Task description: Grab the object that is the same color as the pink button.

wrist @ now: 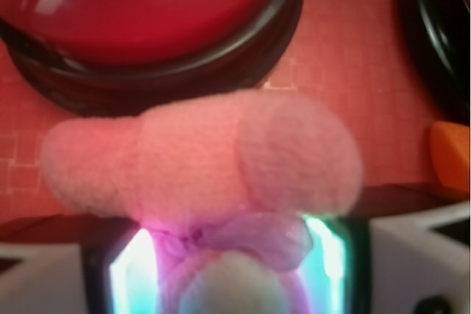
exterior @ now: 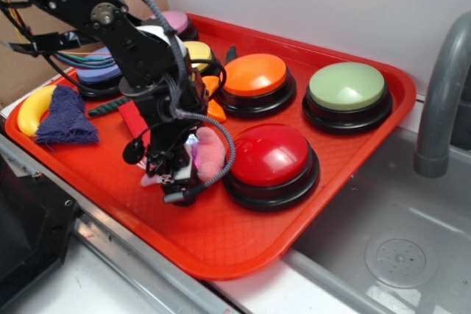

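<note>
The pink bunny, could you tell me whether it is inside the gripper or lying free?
Inside. The wrist view shows the pink bunny between both fingers of the gripper; whether the fingers actually press it, I cannot tell.

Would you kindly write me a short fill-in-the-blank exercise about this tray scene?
1. The claw is closed on the small pink plush ____.
2. The soft toy sits right beside the big ____ dome button.
3. All the buttons stand on a red plastic ____.
4. The scarf at the toy's neck is ____.

Answers: bunny; red; tray; lilac

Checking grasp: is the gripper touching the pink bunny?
Touching. The wrist view shows the pink bunny wedged between the gripper pads with no gap on either side.
</note>
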Motion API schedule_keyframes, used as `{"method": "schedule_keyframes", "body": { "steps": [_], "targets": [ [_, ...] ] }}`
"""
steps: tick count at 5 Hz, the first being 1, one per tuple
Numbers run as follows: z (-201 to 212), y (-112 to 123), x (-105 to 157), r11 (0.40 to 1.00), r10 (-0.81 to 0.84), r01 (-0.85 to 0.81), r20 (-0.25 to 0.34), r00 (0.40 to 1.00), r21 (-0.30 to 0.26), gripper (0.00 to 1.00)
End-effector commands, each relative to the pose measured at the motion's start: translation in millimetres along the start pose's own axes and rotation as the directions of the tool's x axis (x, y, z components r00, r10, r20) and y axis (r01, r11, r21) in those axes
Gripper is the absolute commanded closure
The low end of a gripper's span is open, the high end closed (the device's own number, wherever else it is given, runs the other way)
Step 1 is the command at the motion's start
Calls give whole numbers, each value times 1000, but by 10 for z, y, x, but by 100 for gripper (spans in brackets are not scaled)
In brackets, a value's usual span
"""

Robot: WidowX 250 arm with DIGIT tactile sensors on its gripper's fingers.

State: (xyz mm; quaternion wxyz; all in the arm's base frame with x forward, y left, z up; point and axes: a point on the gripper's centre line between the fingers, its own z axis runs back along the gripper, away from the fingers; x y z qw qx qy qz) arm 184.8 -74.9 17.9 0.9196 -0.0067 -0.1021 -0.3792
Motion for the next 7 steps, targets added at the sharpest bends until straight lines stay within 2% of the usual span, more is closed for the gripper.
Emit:
{"method": "schedule_keyframes", "body": {
  "steps": [1, 2, 3, 4, 5, 6, 7],
  "targets": [
    [221, 123, 46, 958, 284, -287, -71, 956, -26, 100],
    [599, 228, 71, 898, 440, -440, -85, 894, 18, 100],
    [1017, 377, 44, 813, 583, -578, -97, 807, 76, 100],
    [1441, 527, -104, 684, 729, -723, -96, 678, 92, 100],
    [1722, 626, -330, 549, 835, -824, -56, 547, 141, 100],
    [1789, 662, -435, 485, 871, -851, -29, 490, 203, 100],
    [1744, 666, -465, 462, 886, -859, -75, 458, 221, 100]
  ]
}}
